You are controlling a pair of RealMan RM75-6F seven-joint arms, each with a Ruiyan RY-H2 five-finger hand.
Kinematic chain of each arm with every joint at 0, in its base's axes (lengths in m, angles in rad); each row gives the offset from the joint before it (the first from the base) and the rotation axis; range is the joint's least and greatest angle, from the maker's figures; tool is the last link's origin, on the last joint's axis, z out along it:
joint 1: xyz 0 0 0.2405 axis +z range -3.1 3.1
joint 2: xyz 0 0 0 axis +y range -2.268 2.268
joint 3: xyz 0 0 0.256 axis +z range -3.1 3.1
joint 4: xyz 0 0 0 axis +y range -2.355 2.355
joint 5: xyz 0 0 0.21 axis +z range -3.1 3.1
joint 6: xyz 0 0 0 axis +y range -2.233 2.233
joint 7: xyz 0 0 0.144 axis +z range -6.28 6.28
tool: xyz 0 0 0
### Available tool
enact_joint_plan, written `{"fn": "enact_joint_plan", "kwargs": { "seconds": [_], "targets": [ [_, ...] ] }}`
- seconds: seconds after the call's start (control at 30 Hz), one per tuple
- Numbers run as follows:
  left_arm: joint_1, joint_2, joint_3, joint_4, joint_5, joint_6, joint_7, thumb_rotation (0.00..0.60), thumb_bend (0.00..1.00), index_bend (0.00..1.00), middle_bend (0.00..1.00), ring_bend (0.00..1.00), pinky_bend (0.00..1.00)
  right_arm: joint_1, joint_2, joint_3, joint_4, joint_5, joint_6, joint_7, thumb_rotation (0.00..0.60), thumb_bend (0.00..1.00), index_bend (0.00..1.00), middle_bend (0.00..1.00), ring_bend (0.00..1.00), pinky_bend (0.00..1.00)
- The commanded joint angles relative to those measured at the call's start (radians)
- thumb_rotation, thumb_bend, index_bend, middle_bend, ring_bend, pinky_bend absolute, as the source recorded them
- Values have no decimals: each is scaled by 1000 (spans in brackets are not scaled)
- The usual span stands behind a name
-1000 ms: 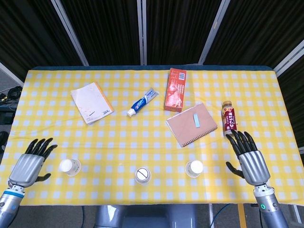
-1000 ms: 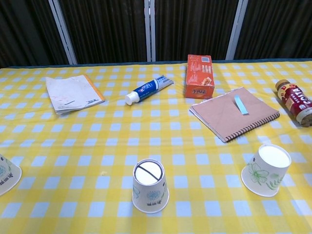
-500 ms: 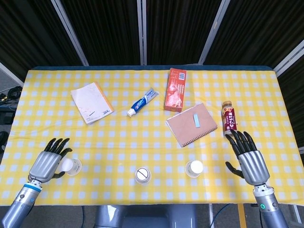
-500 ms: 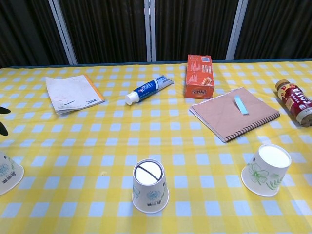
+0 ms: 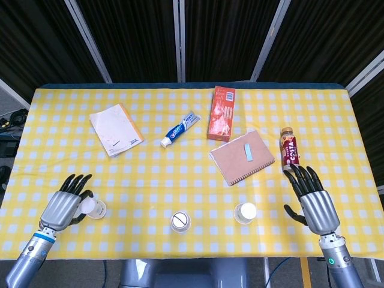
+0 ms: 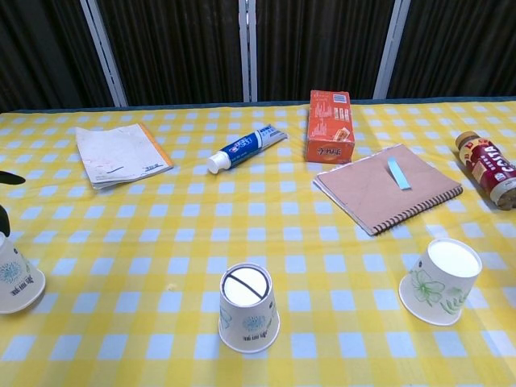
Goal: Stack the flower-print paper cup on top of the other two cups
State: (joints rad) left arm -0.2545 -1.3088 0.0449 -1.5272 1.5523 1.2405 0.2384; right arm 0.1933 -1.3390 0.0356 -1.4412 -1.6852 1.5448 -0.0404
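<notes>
Yellow checked table [image 5: 180, 186], head view alone shows left hand [image 5: 62, 207] grasping end cup [image 5: 94, 208], right hand [image 5: 314, 203] released, fingers spread

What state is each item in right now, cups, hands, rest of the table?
left cup: upside down, left hand around it
middle cup: upside down, free
flower-print cup: upside down, unstacked
right hand: open, empty
toothpaste: capped, lying
bottle: lying, capped
notebook: closed
orange box: closed

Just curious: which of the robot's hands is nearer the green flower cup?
The right hand. It hovers beside the flower cup, apart from it. The left hand is across the table, at another cup.
</notes>
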Motion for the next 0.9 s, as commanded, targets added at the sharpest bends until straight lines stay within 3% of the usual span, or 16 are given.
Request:
{"fn": "enact_joint_plan", "kwargs": {
  "seconds": [0.03,0.3,0.63,0.9],
  "targets": [
    [1,12,2,-21,20,20,-18,600,310,454,0,0,0,-1,2,3,-1,5,2,2,600,134,83,0,0,0],
    [-41,2,-7,-121,86,15,56,600,309,441,0,0,0,-4,9,10,-3,10,11,17,600,134,82,0,0,0],
    [-118,-128,-26,-173,83,-100,234,600,309,441,0,0,0,-10,16,24,0,24,27,30,600,134,84,0,0,0],
    [-155,-226,-50,-167,32,-151,305,600,308,443,0,0,0,-15,16,40,5,46,34,26,600,134,87,0,0,0]
  ]
}}
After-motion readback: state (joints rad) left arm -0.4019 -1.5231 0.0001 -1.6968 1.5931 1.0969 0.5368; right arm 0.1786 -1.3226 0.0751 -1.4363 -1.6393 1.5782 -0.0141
